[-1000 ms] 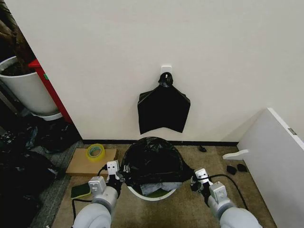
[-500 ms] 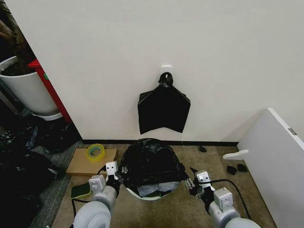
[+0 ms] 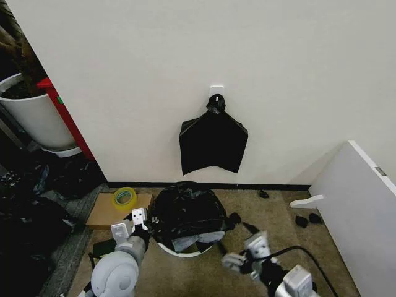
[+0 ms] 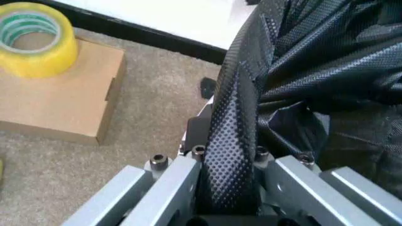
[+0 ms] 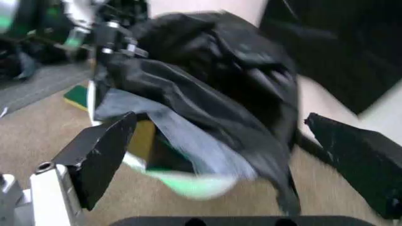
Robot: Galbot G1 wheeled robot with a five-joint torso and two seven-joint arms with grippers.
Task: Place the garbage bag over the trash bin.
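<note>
Black crinkly plastic garbage bag (image 3: 187,210) draped over the small white round trash bin (image 3: 180,250).
Left pincer (image 3: 140,228) clamps its left edge; the empty right pincer (image 3: 238,238), spread wide, sits well right of it.

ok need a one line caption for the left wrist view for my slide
Left gripper shut on a fold of the garbage bag, beside a roll of yellow tape on a cardboard box.

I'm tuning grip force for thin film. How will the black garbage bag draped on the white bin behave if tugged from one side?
The garbage bag looks floppy: it bunches in crinkled folds over the trash bin. It probably stretches or slips; the left end effector pinches just a narrow strip. The bin seems light and might tip or slide.
</note>
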